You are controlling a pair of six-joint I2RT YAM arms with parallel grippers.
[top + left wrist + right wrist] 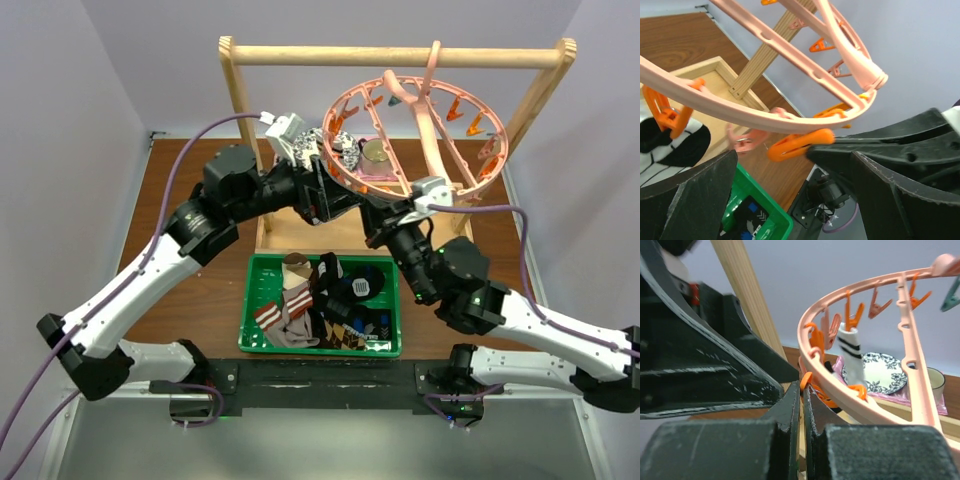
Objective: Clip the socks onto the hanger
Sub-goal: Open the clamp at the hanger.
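left fingers (695, 200) are standing wide apart just beneath the hanger (740, 107) rim. right fingers (785, 415) are pressing together, tips at an orange clip (806, 380). socks (290, 310) are lying in the green tray (320, 350) below both.

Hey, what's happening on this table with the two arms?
Both arms are up at the pink hanger on the wooden rack. The right gripper is shut, apparently pinching an orange clip on the rim, while the left gripper hangs open beside it, empty. One striped sock is already clipped; more socks wait in the green tray.
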